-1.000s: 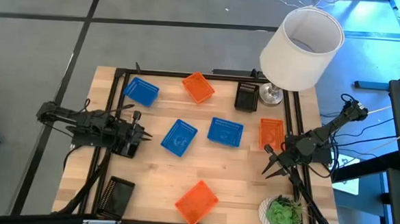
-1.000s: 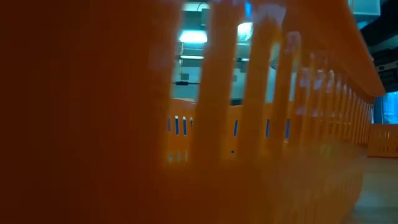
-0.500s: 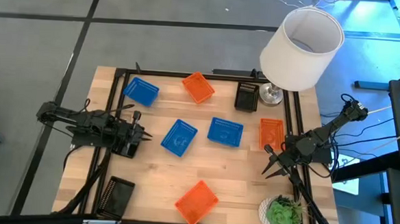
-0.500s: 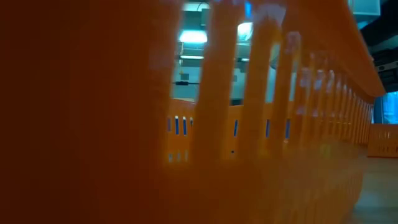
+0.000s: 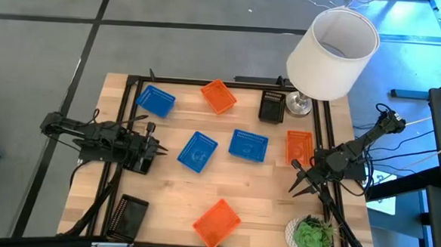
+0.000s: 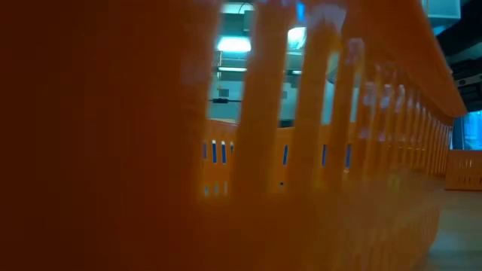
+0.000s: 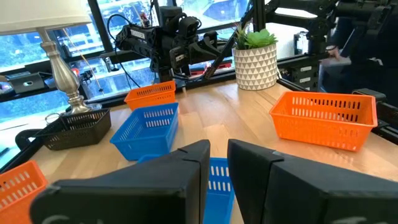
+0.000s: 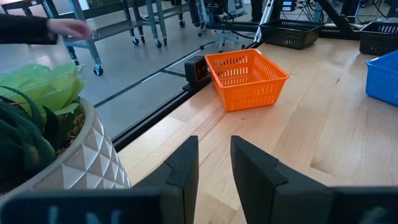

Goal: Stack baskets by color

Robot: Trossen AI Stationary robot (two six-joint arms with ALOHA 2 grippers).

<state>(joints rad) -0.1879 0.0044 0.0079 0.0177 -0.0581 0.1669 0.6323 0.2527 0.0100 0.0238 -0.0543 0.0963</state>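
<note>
High view: nothing is stacked yet, and all the baskets sit singly and apart on the pale wooden table (image 5: 172, 189). There are three blue rectangular mesh-walled plastic baskets (image 5: 197, 151): one at the far left and two in the middle. The three orange baskets (image 5: 217, 222) of the same make lie at the far edge, the right side and the near edge. The two black baskets (image 5: 272, 106) sit by the lamp base and at the near left corner.

The left gripper (image 5: 156, 146) hovers just beside the middle blue pair, its fingers slightly apart and empty. The right gripper (image 5: 296, 179) waits near the right-hand orange basket, fingers apart, holding nothing.

The work looks to be at its very start. The likely first move is for the left gripper to pinch one wall of the nearest blue basket. The low view is probably blocked by an orange wall.
</note>
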